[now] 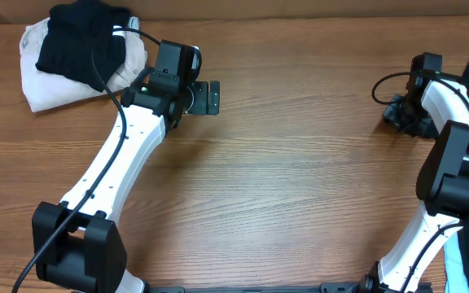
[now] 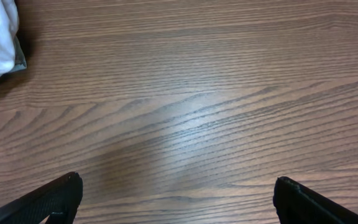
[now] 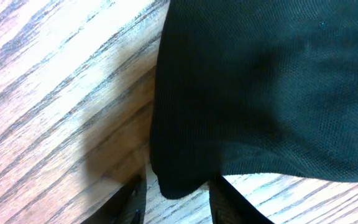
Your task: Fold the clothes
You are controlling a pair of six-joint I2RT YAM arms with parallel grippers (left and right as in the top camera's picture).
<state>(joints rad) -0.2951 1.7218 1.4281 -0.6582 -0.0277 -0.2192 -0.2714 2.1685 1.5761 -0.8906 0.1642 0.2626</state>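
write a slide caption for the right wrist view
The right end effector straddles an edge of the black shirt over the wooden table.

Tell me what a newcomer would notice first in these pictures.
Probably the heap at the top left of the overhead view: a black garment piled on a cream one. Next comes the left claw beside it, spread wide above the table. Then the right claw at the right edge, with the edge of a black cloth between its fingers.
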